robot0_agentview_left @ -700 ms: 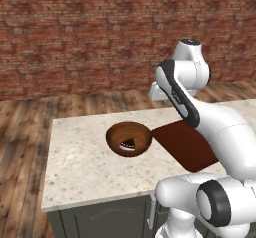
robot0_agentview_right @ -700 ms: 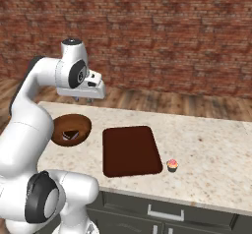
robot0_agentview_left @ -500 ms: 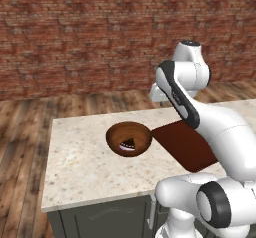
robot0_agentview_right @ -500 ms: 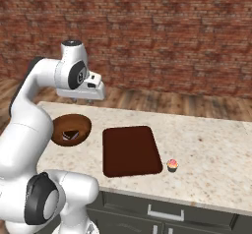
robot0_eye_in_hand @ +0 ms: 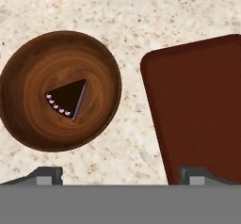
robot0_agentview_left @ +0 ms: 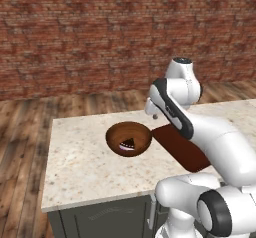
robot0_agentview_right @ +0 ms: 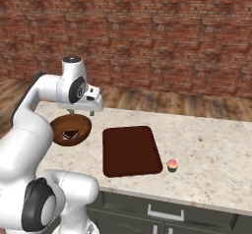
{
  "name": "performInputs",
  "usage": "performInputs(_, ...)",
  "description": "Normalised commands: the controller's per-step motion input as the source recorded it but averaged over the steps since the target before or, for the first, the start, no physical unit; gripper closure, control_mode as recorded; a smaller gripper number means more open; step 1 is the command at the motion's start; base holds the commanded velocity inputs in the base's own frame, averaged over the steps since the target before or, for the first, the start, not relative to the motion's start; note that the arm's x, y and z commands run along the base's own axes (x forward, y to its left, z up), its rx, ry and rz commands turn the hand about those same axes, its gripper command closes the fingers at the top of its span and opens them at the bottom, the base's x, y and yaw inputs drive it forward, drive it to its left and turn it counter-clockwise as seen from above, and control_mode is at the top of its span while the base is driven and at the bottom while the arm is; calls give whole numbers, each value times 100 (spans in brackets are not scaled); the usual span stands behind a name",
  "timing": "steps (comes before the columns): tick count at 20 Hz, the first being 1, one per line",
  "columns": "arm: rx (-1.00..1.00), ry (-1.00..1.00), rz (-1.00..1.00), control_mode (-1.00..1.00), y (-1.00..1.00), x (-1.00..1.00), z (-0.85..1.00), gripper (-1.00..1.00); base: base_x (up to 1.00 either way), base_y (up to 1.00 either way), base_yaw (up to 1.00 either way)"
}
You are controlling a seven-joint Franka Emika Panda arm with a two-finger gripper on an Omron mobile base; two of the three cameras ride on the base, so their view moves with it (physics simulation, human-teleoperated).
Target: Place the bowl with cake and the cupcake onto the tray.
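The wide brown bowl sits on the pale stone counter, holding the dark cake wedge. Right of it lies the flat reddish-brown tray, bare. The tiny cupcake stands on the counter just off the tray's right edge. My gripper hangs open above the gap between the bowl and the tray, near the bowl's right rim. Nothing is between its fingertips.
The counter ends in a front edge over dark cabinets. A brick wall and wooden floor lie behind. Bare counter stretches left of the bowl and right of the cupcake.
The arm has bent down, bringing the hand lower toward the counter over the bowl's edge. Bowl, tray and cupcake have not moved.
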Motion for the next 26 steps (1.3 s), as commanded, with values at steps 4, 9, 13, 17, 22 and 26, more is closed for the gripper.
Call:
performInputs(4,0,0,-1,-100,24,24,-60,-100,0,0,0)
performInputs(9,0,0,-2,-100,17,28,-63,-100,0,0,0)
performInputs(13,-2,-2,-2,-100,18,38,-59,-100,0,0,0)
performInputs(17,-2,-2,0,-100,11,39,-52,-100,0,0,0)
performInputs(22,0,0,0,-100,0,12,-38,-100,0,0,0)
performInputs(26,0,-1,0,-100,0,1,-22,-100,0,0,0)
